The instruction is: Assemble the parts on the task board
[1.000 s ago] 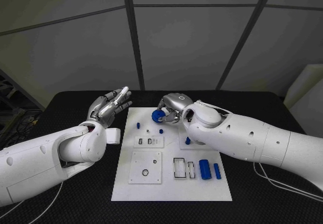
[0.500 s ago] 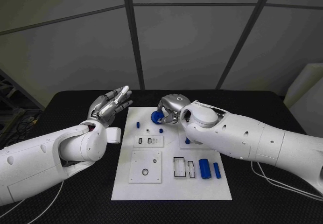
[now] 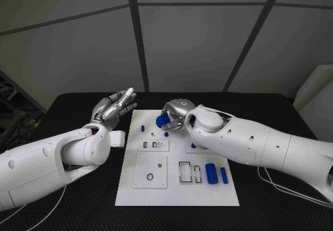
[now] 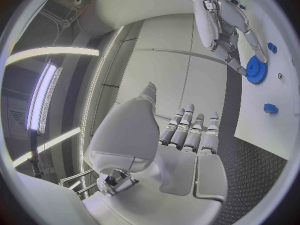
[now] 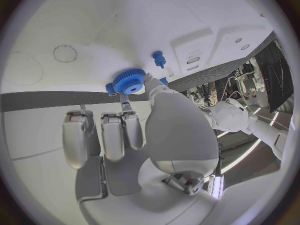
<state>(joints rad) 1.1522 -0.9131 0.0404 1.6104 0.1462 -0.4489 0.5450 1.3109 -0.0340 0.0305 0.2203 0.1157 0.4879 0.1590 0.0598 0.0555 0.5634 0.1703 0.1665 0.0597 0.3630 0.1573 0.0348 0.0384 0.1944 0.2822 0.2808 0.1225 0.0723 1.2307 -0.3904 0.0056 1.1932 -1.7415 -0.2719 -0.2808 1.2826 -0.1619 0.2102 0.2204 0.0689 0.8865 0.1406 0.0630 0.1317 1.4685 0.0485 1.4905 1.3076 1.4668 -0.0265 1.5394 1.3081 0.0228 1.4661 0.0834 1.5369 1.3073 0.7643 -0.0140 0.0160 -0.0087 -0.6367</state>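
Pinching a blue gear [image 3: 163,121] between thumb and fingertips, my right hand [image 3: 177,111] hovered over the far end of the task board [image 3: 176,190]; the right wrist view showed the gear [image 5: 129,81] gripped at its toothed rim, close above the white plate. My left hand [image 3: 114,108] was raised just off the board's left edge, palm facing inward, fingers spread wide and holding nothing. Two blue cylinders [image 3: 211,174] lay side by side near the board's right edge, beside a rectangular slot, and a small blue peg [image 3: 143,129] stood near the gear.
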